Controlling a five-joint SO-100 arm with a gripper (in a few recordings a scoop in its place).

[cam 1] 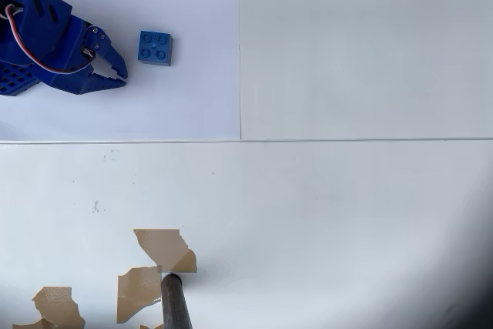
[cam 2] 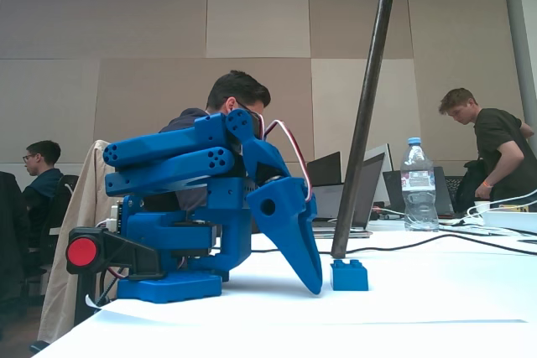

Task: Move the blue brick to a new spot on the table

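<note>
The blue brick [cam 1: 155, 46] sits studs up in the upper left of the overhead view, square with no long axis, turned slightly clockwise on the table [cam 1: 347, 206]. Just left of it, apart, the gripper [cam 1: 115, 73] holds nothing, its fingers nearly together.

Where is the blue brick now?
In the overhead view, the blue brick sits upper left on the table, just right of the end effector, not touching it.
</note>
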